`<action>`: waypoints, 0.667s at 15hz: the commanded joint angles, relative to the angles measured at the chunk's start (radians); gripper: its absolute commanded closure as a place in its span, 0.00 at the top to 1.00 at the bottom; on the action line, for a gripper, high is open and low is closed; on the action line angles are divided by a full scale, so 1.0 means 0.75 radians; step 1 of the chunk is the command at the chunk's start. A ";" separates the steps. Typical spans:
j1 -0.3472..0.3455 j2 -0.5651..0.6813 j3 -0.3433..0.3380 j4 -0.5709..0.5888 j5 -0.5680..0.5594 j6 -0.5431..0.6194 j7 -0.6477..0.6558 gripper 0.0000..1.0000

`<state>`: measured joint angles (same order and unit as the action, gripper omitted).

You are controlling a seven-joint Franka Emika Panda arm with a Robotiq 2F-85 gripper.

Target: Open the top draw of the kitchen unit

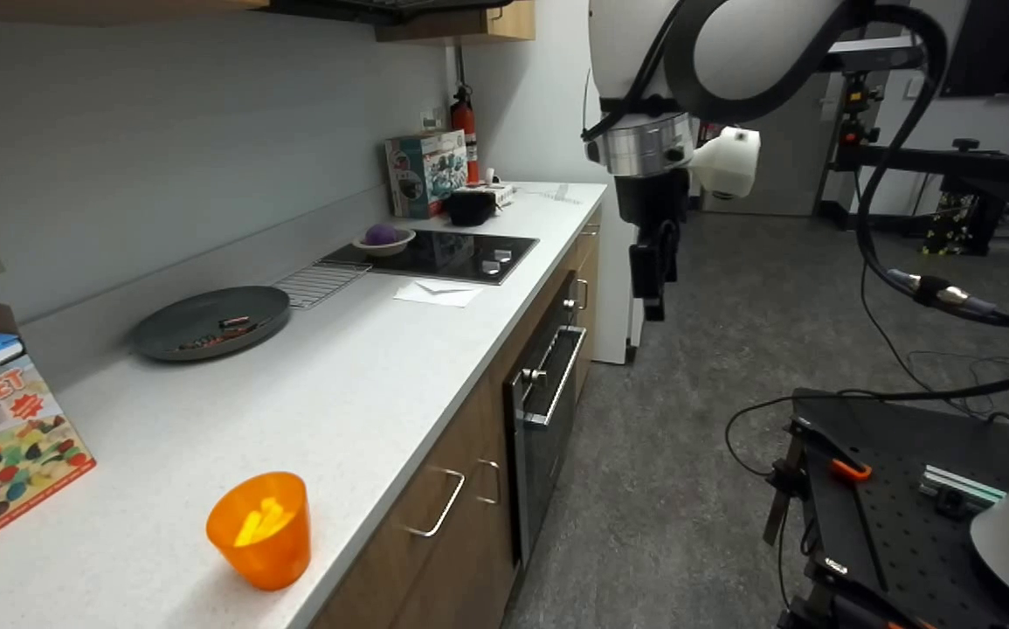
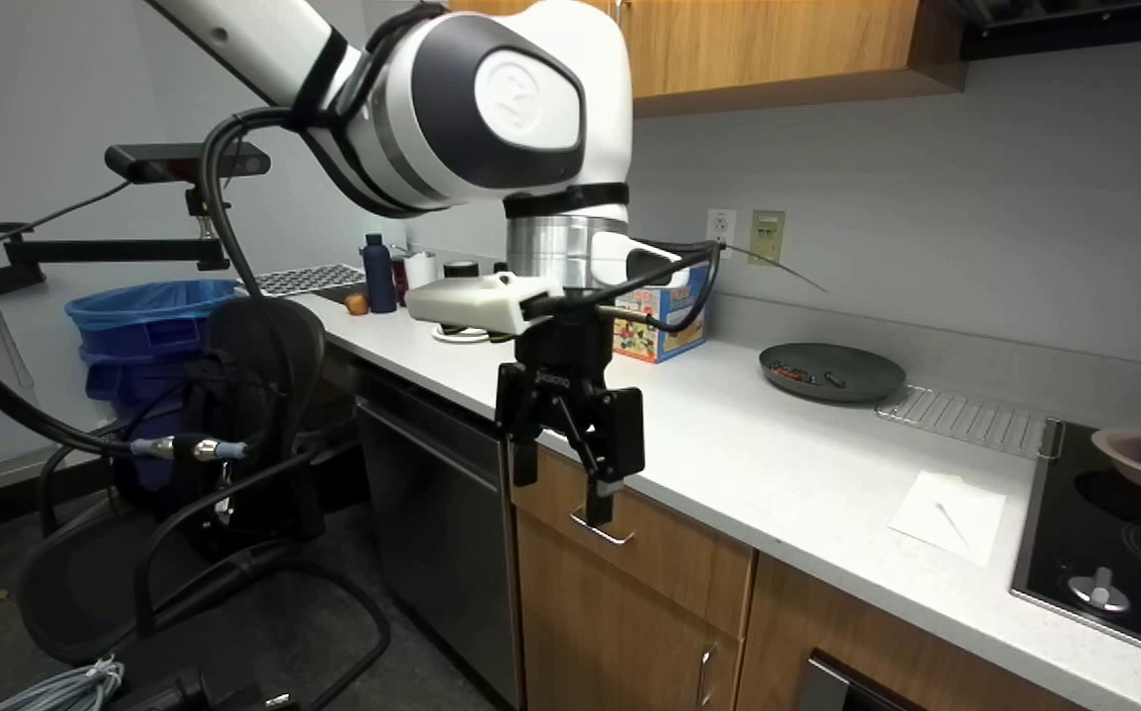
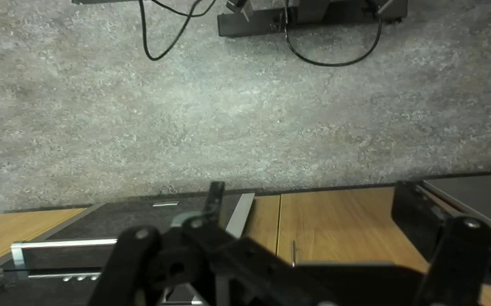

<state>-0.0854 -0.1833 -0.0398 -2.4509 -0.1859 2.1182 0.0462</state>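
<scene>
Kitchen unit point(image 2: 619, 632): brown wood, white countertop point(image 2: 738, 459). Top draw point(image 2: 684, 558): closed, silver bar handle point(image 2: 602, 533). Gripper point(image 2: 563, 484): over floor point(image 1: 687, 419), clear of unit, pointing down, jaws spread apart.

Kitchen unit point(image 1: 452, 572): long brown wood-fronted run under a white tabletop point(image 1: 373, 358), with black hob point(image 1: 443, 253) set in and black oven point(image 1: 548, 445) built in below. Top drawer point(image 2: 684, 555): wide, shallow brown wood front, closed in both exterior views, flush with the unit's face. Located directly under the tabletop edge, above a deeper cabinet door point(image 2: 619, 632). Slim silver bar handle point(image 1: 449, 507) mounted horizontally.
</scene>
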 commanded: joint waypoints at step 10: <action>0.062 0.560 0.044 0.357 0.347 0.235 -0.018 1.00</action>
<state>-0.0568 0.1757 -0.0221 -2.2282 0.0371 2.2876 0.0490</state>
